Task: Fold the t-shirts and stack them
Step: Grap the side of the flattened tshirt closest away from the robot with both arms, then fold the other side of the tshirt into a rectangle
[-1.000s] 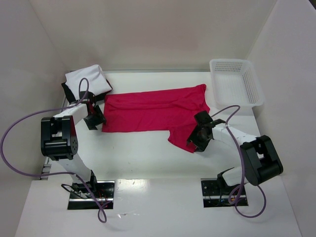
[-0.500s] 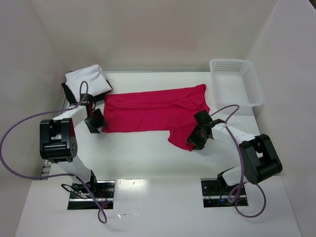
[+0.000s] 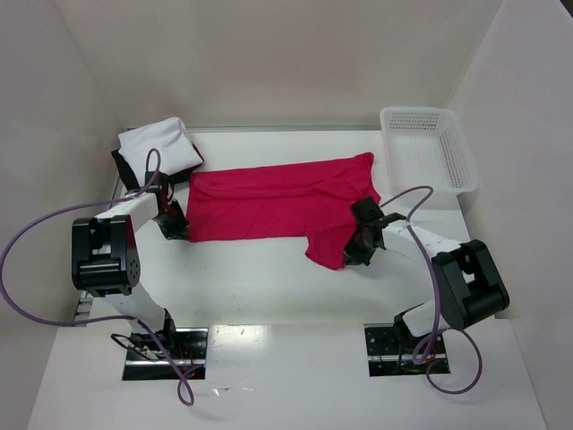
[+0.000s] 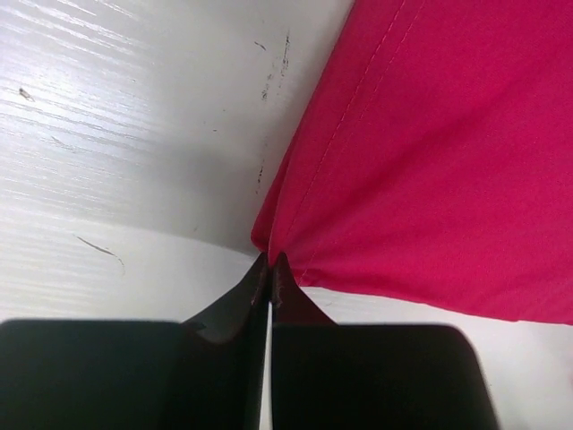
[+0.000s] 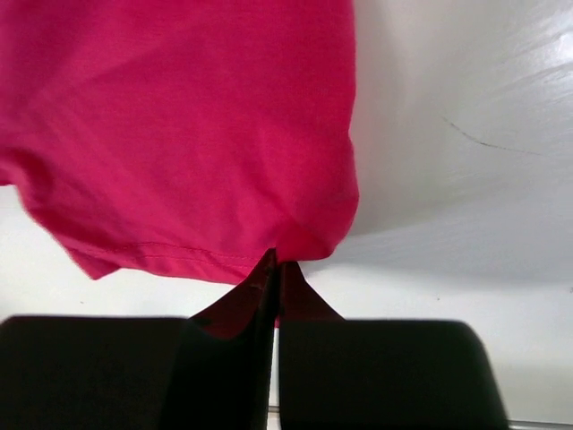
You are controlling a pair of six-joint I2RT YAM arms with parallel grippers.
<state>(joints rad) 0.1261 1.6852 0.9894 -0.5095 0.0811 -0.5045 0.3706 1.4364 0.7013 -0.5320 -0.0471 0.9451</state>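
- Across the middle of the worktop (image 3: 269,287), spread out flat: the red shirt (image 3: 277,202), long side running left to right, with one flap hanging toward the near edge at its right end.
- At the shirt's near-left corner, low on the worktop: the left gripper (image 3: 172,224).
- Left jaws closed, tips pressed together and pinching that corner of the red shirt; in the left wrist view, stitched hem running up and away from the tips.
- At the near edge of the right-hand flap: the right gripper (image 3: 358,246), also low against the worktop.
- Right jaws closed too, nipping the flap's hem; in the right wrist view, a sliver of red cloth caught between the tips and the hem bunched slightly around them.
- In the far-left corner, well apart from the red shirt's middle but near its left end: the white shirt (image 3: 157,148), folded to a small rectangle.
- Beneath it, showing only as dark edges: the black shirt (image 3: 121,166), touching the white one.
- In the far-right corner, just beyond the red shirt's right end: a white mesh basket (image 3: 430,157), not touching the cloth.
- Looping out from each arm: a purple cable (image 3: 36,233).
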